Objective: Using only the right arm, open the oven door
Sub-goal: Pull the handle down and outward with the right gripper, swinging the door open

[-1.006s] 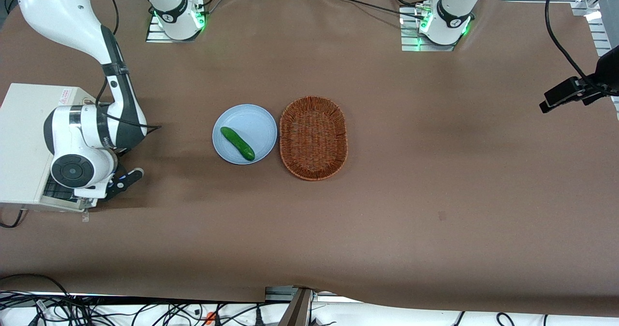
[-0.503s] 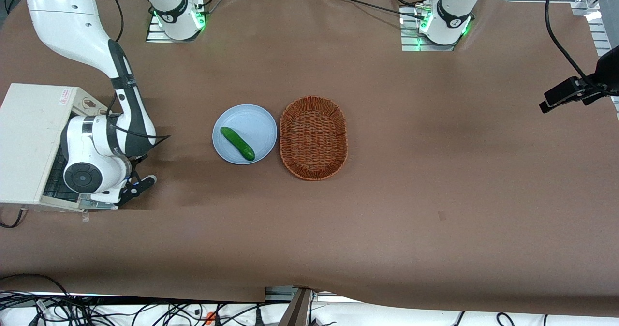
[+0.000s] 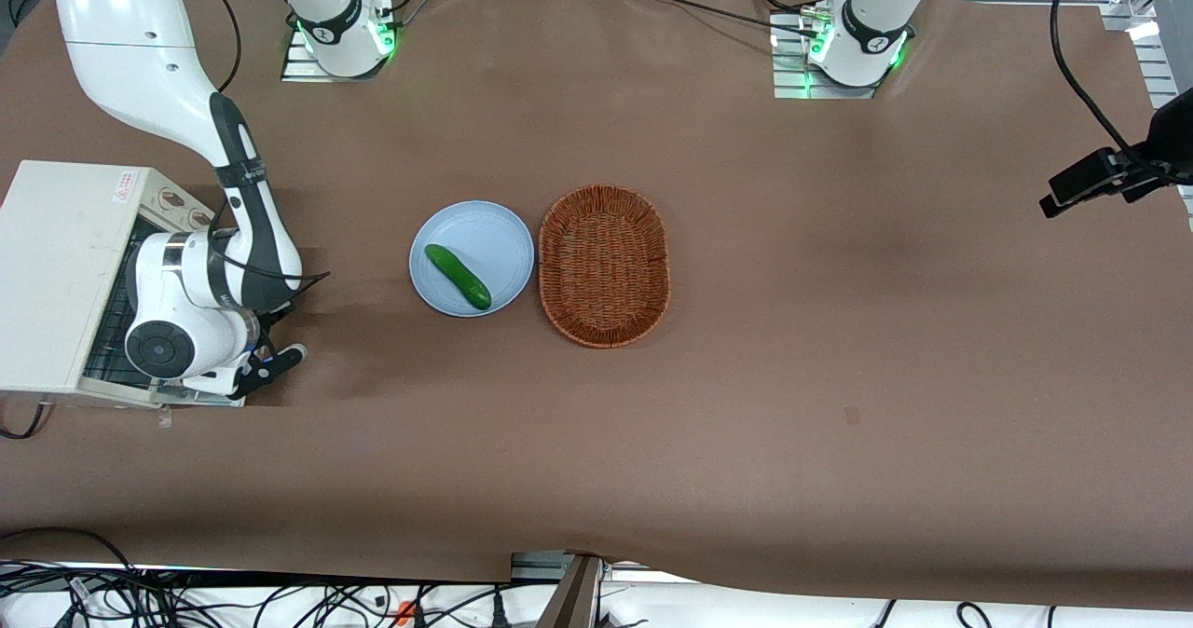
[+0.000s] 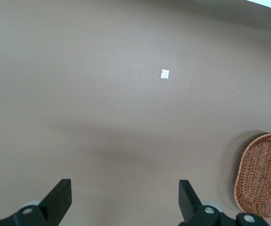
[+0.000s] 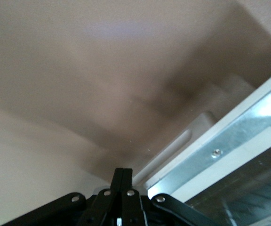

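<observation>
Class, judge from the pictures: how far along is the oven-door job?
Done: the oven door is swung away from the toaster oven, so its metal inner frame and the wire rack show. In hand: the shut gripper sits at the door's edge. Left: possibly lowering it fully, which cannot be judged.

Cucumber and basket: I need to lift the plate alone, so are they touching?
Apart. The front view shows the cucumber lying on the plate, with plate rim between it and the basket.

Even overhead light falls on the table (image 3: 746, 404); my right arm (image 3: 200, 279) casts soft shadows. My gripper (image 5: 122, 188) looks sharp beside the glaring oven door (image 5: 241, 136).
</observation>
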